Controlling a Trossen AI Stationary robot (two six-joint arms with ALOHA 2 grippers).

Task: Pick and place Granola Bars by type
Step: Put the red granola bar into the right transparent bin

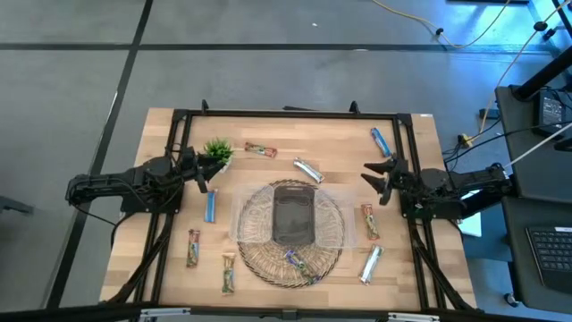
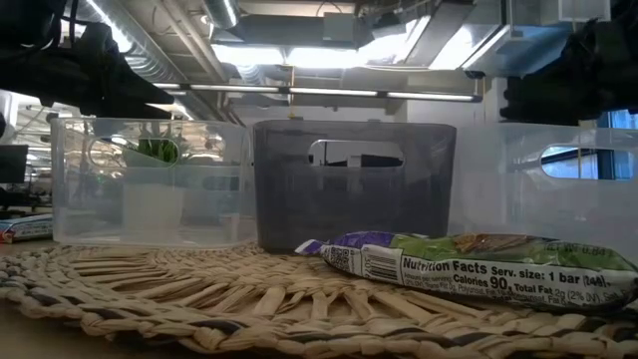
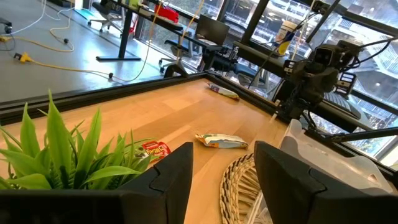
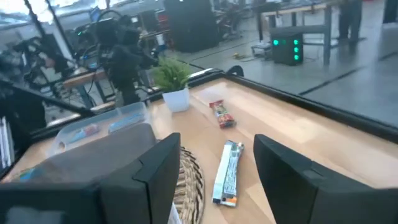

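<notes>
Granola bars lie flat and scattered on the wooden table: a red-brown one, silver ones, blue ones, tan ones. A purple bar rests on the woven mat. My left gripper stands open at the table's left, beside the plant, level and above the table. My right gripper stands open at the right side. Neither has anything between its fingers; the silver bar lies ahead of the right one.
A clear compartment tray with a dark middle bin sits on the round mat at the centre. A small green potted plant stands near the left gripper. A black frame runs along the table's far edge and sides.
</notes>
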